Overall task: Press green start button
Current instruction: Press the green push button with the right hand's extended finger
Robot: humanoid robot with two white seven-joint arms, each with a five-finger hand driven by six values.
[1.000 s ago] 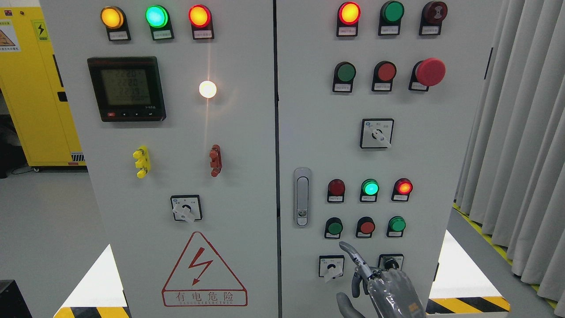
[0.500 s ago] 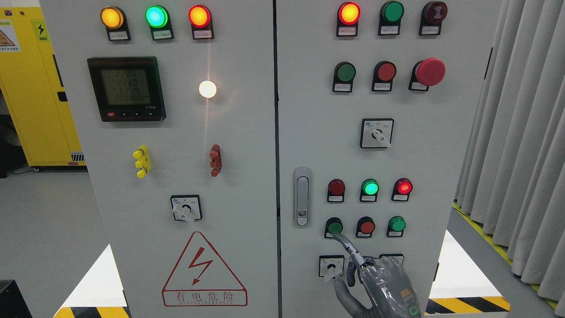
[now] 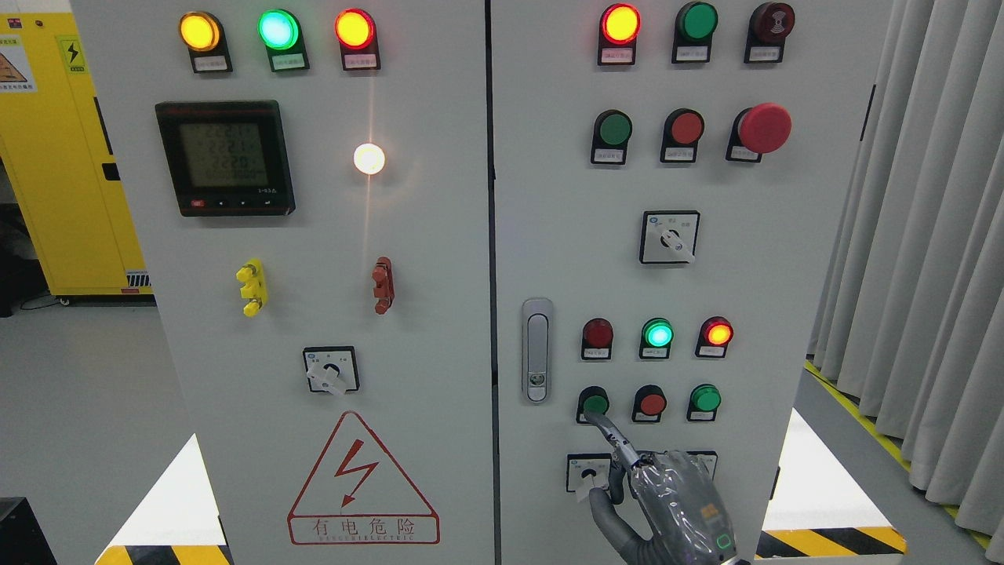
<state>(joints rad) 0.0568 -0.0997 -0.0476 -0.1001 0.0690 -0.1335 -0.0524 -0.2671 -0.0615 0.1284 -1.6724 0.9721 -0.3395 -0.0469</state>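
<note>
- Since a second ago, when the right robot hand hung lower at about 5 o'clock from the green button, it has climbed up and leftward; its pointing finger now ends at the button's lower edge.
- Half a second ago the tip was already close. The shift since then is slight, so the approach looks nearly finished.
- Robot hand state: one finger stretched out toward 11 o'clock, the others curled in against the palm, nothing held. Arm enters from the bottom edge right of middle. No left hand in view.
- The green button sits on the right cabinet door, leftmost in a row of three. A red button lies at its 3 o'clock, and a second green one further along.
- Above that row: a dark lamp, a lit green lamp, a lit red lamp. They match the earlier frames, with no new lamp lit.
- Cannot tell whether the tip is pressing or only touching the rim; the button cap shows no visible travel.
- Judgement: contact appears low on the cap. A short push inward and a touch toward 12 o'clock would centre it.
- Risk, as I read it: the tip slipping off the lower rim onto the label beneath.
- The knob switch at 6 o'clock from the button sits just beside the thumb; it looks untouched.
</note>
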